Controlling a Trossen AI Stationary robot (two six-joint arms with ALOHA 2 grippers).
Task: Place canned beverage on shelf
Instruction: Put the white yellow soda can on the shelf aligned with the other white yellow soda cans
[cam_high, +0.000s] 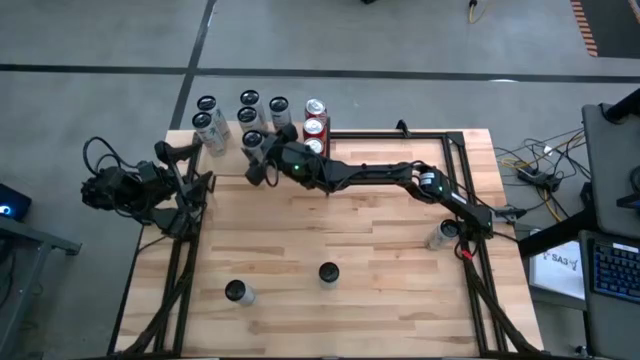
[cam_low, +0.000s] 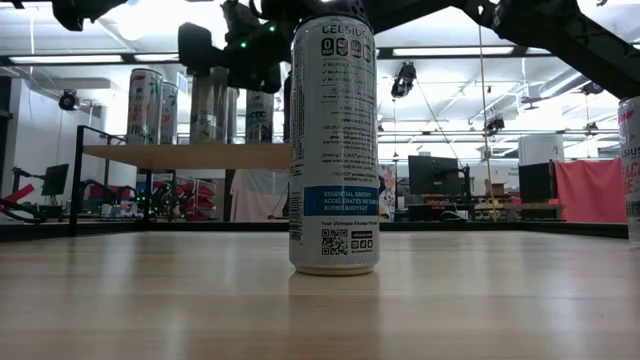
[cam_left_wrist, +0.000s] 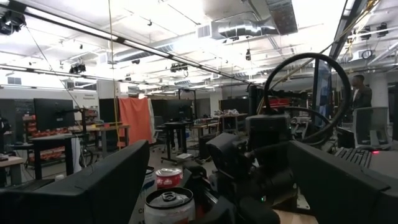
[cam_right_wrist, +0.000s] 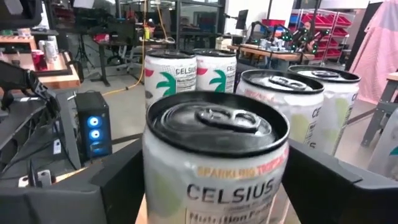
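Right pincer (cam_high: 258, 156) reaches over the shelf (cam_high: 229, 143) with a canned beverage (cam_right_wrist: 214, 143) standing upright between its two dark, blocky halves. Whether it grips that can or merely flanks it I cannot tell. The can is a tall, slim cylinder with a glossy white printed wrap, a black rim and a black pull-tab lid. It stands on the shelf at that platform's near edge.

Beyond the pincer, more slim cans (cam_right_wrist: 217, 74) crowd the shelf. Most are white with palm prints or pale lettering, and a few to one side of the pincer are red (cam_high: 316, 127). In the high view I count at least eight tops besides the one at the pincer, though the arm hides part of the group.

The shelf is a small deck of pale planks on thin black posts (cam_low: 78, 180). It sits at the far side of the surface (cam_high: 350, 240), which is smooth, pale butcher-block wood framed by black rails.

Three more cans stand well away from the pincer on the bare wood. All are upright (cam_high: 328, 272) (cam_high: 237, 291), and one (cam_high: 443, 235) is near the right arm's base.

The left pincer (cam_high: 203, 186) waits with its jaws spread wide at the surface's left edge, beside the shelf.

Around the surface is a bright workshop with a grey floor, ceiling ducts, desks with monitors, and an orange curtain.
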